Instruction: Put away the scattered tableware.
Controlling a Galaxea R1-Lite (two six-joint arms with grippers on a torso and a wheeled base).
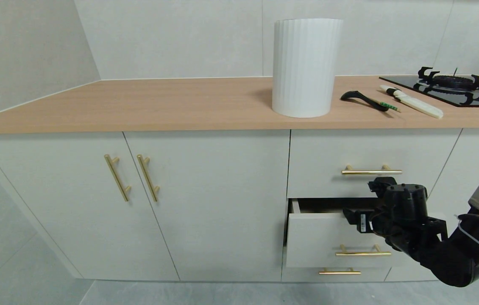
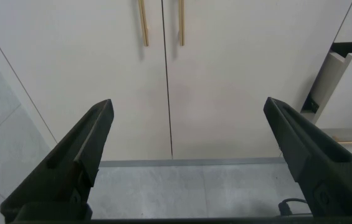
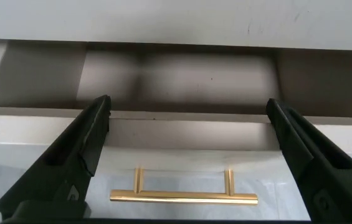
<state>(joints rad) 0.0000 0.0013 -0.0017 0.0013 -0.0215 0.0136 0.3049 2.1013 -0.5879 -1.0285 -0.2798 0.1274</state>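
Wood-toned countertop (image 1: 137,101) ran across the head view and carried the scattered tableware at its right end: a black-handled utensil (image 1: 362,99), a thin green-patterned stick (image 1: 385,105) lying against it, and a long white utensil (image 1: 411,101) just beside the gas hob (image 1: 455,87). A tall white ribbed cylinder (image 1: 305,67) stood to the left of them. None of these pieces appeared in the wrist views.

Below the tableware, the middle drawer (image 1: 328,237) of a stack of three stood pulled partway out. The right wrist view looked down over its front edge (image 3: 188,134) into the dim interior, with the brass handle (image 3: 185,198) below; what the drawer contained could not be made out.

The right gripper (image 1: 368,203) hung level with the drawer's open top, its arm coming up from the lower right, and the right wrist view showed its fingers (image 3: 82,149) spread wide with nothing between them.

The left gripper (image 2: 188,106) was low, facing the pair of cupboard doors (image 2: 163,93) and the grey floor (image 2: 182,186), its fingers likewise wide apart and empty, with the open drawer's side (image 2: 328,81) seen at one edge.
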